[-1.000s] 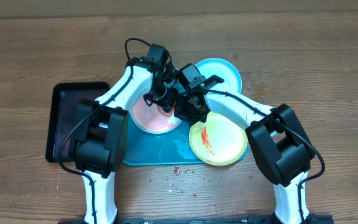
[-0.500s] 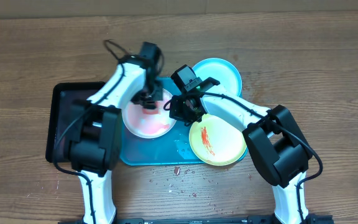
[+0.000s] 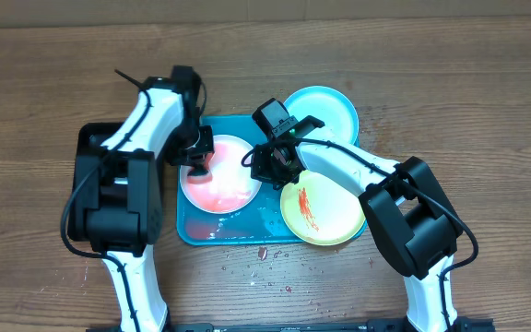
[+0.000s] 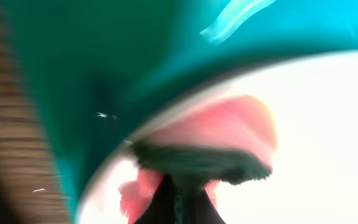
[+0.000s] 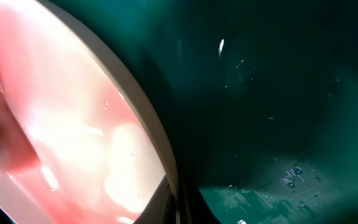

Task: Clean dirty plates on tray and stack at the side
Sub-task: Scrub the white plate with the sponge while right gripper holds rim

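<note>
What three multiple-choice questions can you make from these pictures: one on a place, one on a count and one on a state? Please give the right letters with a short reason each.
1. Seen from overhead, where does the black tray lie relative to the teal tray?
A) to its left
B) to its right
C) on top of it

2. How many plates are in view?
A) one
B) two
C) three

3. In what state is the yellow-green plate?
A) wiped clean
B) marked with a red smear
C) turned upside down

Right letters:
1 A: its corner shows at the left, beside the teal tray and partly under the left arm.
2 C: there is a pink-stained plate and a light blue plate besides the yellow-green plate.
3 B: a red streak runs across its pale centre, and it lies face up.
</note>
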